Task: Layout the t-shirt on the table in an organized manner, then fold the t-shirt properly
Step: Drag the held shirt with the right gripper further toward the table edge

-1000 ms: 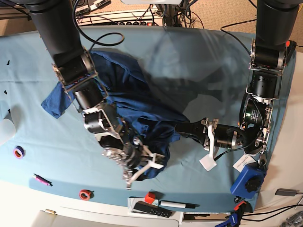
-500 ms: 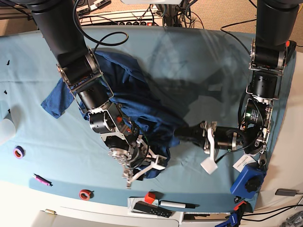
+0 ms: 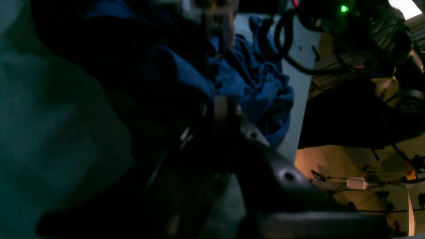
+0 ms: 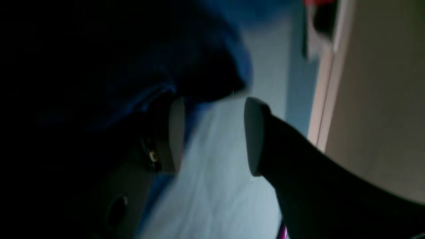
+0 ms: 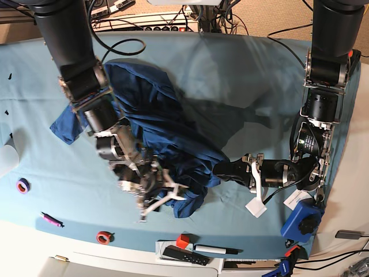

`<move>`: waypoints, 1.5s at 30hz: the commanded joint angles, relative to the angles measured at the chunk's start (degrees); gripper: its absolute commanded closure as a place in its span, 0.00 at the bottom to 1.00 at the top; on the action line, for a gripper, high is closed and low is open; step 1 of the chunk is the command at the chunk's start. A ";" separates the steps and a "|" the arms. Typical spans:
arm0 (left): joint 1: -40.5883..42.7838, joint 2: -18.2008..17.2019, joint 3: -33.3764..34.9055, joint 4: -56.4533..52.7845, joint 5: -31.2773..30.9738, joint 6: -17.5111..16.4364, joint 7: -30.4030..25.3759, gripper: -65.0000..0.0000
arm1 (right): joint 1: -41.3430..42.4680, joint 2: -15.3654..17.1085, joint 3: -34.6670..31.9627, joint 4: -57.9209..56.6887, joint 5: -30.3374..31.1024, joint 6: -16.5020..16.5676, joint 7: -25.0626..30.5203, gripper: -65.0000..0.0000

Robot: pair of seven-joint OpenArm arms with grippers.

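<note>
Teal cloth covers the wide table point(image 5: 271, 75), and clutter sits along its near edge: a red block point(image 5: 183, 240), a black remote point(image 5: 184, 254) and a marker pen point(image 5: 216, 250), all nearer than either pincer.

Just beyond them, the right gripper point(image 5: 158, 202) stands with its pale fingers point(image 4: 174, 132) spread wide and nothing between them; the right wrist view shows bare teal cloth in the gap and dark fabric just beside one finger. Compared with the earlier base views, this pincer has slid toward its own arm's side and lies at the near hem of the large dark navy-blue knit t-shirt point(image 5: 161, 127), apart from the fold it was over before.

Across from it, the left gripper point(image 5: 222, 170) is pinched narrow on the shirt's edge, and its wrist view shows blue cloth bunched right at the tip. It has shifted slightly along the hem since a second ago, with the cloth drawn after it.

Farther off, the shirt lies in a crumpled diagonal heap running away behind the right arm, one sleeve poking out beyond it. My judgement: spreading is barely begun; the right pincer appears to be lining up for a fresh grip on the hem so both can pull it flat.
</note>
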 commanded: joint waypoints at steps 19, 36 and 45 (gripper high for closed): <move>-2.19 -0.50 -2.51 0.87 5.27 -0.08 -6.95 1.00 | 2.80 -5.40 0.42 6.54 4.26 -5.68 0.33 0.55; -2.16 -0.44 -2.51 0.87 5.09 -0.08 -6.97 1.00 | 6.05 -5.60 24.46 6.34 24.28 -11.89 -0.31 0.55; -2.16 0.50 -2.49 0.87 3.96 -0.08 -6.95 1.00 | 8.17 -6.45 28.00 -2.84 28.33 -7.98 -0.09 0.55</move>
